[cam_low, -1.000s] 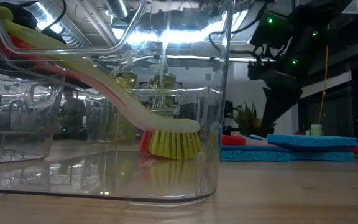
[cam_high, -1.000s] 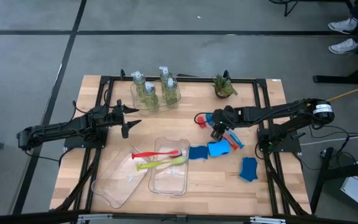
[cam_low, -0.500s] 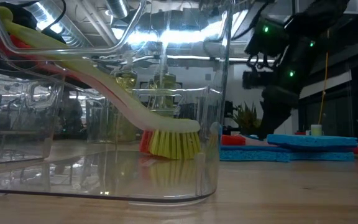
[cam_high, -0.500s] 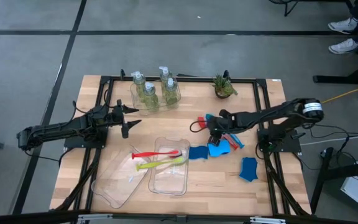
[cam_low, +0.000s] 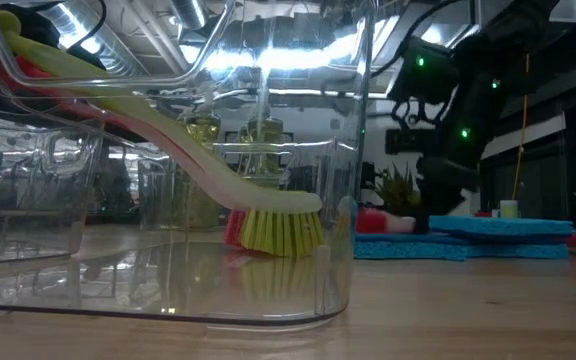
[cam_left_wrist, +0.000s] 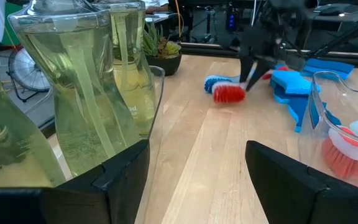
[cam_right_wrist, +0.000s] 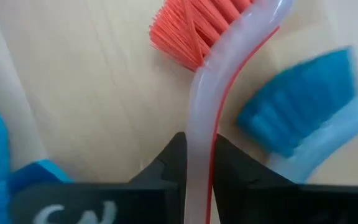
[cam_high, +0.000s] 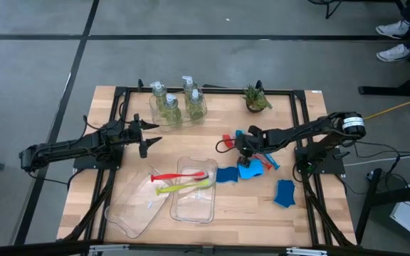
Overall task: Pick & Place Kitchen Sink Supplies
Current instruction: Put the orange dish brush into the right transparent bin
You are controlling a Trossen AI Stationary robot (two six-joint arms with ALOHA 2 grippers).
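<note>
My right gripper point(cam_high: 242, 146) is low over the table's middle-right, shut on the red brush point(cam_right_wrist: 199, 93). The brush's red bristle head point(cam_high: 226, 137) points toward the table's left, and a blue brush point(cam_right_wrist: 294, 118) lies right beside it. My left gripper point(cam_high: 146, 135) waits open and touches nothing, near the clear tray of pump bottles point(cam_high: 176, 105). A red and a yellow-green brush point(cam_high: 184, 181) lie across two clear trays. Three blue sponge pieces point(cam_high: 228, 174) point(cam_high: 251, 169) point(cam_high: 285, 193) lie on the table, the light-blue one on top of a dark-blue one. My right gripper pinches the red brush's pale handle point(cam_right_wrist: 199, 163) between its two fingers point(cam_right_wrist: 171, 160), a short way behind the bristle head. The fingers come from above and lie across the handle. The bristle head point(cam_left_wrist: 229, 93) sits at table level; whether it touches the wood I cannot tell.
A small potted plant point(cam_high: 255, 98) stands at the far edge, right of the bottles. Two clear trays point(cam_high: 194, 203) point(cam_high: 130, 206) sit near the near edge, left of the sponges. Bare wood point(cam_high: 191, 139) lies between the two grippers.
My right gripper has moved toward the table's left and come down over the red brush. The left arm has kept still.
</note>
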